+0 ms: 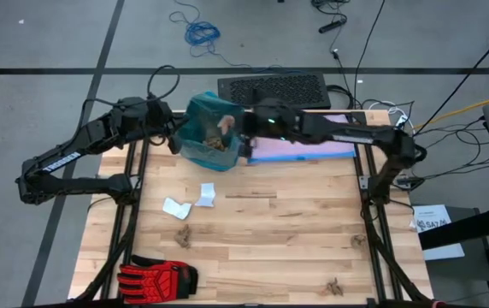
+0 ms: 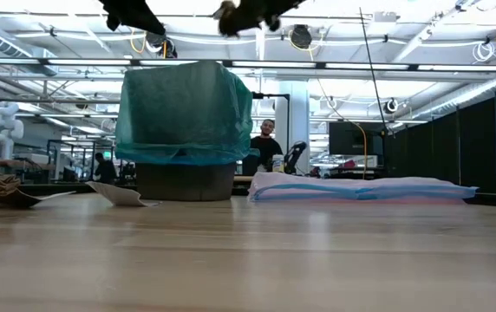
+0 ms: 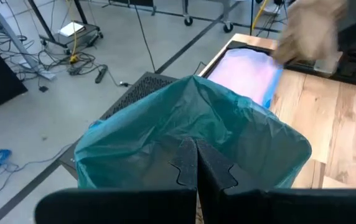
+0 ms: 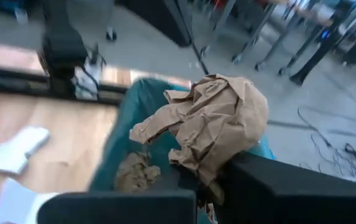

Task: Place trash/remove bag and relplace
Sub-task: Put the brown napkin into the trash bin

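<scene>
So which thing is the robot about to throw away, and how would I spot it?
Find the bin lined with a teal bag at the far edge of the table. Just over its opening, the right gripper holds a crumpled brown paper wad. Unlike the flat white scraps on the wood, it is tan, bunched, and off the table.

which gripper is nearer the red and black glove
Left. The left gripper hangs beside the bin's left edge, the right gripper over the bin, holding brown paper; the glove lies at the table's near-left corner.
</scene>
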You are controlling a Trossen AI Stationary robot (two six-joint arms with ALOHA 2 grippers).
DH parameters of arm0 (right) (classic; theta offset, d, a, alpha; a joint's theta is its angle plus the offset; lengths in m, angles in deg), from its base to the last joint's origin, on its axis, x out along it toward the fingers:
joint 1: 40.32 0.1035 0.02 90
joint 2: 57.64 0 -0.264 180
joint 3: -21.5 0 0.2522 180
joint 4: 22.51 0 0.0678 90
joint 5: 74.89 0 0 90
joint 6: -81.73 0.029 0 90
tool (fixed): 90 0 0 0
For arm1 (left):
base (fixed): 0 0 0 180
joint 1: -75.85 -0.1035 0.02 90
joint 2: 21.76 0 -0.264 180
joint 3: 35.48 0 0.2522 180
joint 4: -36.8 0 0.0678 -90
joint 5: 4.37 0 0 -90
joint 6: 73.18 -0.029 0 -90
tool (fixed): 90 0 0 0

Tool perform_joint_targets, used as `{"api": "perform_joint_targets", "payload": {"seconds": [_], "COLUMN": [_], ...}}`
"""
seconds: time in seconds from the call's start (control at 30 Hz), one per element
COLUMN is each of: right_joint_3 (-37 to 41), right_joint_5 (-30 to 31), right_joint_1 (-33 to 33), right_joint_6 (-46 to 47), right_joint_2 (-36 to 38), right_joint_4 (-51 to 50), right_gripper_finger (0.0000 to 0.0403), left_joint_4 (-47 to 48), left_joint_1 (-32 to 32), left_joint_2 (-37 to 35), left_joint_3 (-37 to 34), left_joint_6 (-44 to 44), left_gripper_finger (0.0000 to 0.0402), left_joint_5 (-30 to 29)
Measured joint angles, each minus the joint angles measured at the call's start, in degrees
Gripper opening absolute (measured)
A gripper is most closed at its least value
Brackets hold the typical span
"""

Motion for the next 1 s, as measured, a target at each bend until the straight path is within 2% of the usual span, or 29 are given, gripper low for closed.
{"api": "perform_joint_targets", "payload": {"seconds": [0.17,0.37,0.57,0.73,1.0], "right_joint_3": [-14.6,-23.9,-26.5,-27.6,-27.6], "right_joint_5": [0.1,0.1,0.2,0.0,0.0], "right_joint_1": [-2.0,-3.8,-3.9,-3.9,-3.8], "right_joint_6": [-0.8,-1.1,-2.1,0.8,0.0], "right_joint_2": [-8.6,-16.2,-20.2,-20.1,-20.0], "right_joint_4": [-12.5,-15.3,-15.6,-14.2,-14.1], "right_gripper_finger": [0.0005,0.0025,0.0064,0.0112,0.0187], "left_joint_4": [0.4,0.8,2.6,3.1,3.1], "left_joint_1": [0.0,0.0,0.0,0.0,0.0], "left_joint_2": [0.0,0.0,0.0,0.0,0.0], "left_joint_3": [0.0,0.0,0.0,0.0,0.0], "left_joint_6": [0.0,-1.0,-1.0,-1.1,-1.1], "left_gripper_finger": [0.0000,0.0000,0.0000,0.0000,0.0000], "left_joint_5": [-0.1,-1.6,-1.7,-4.2,-4.5]}}
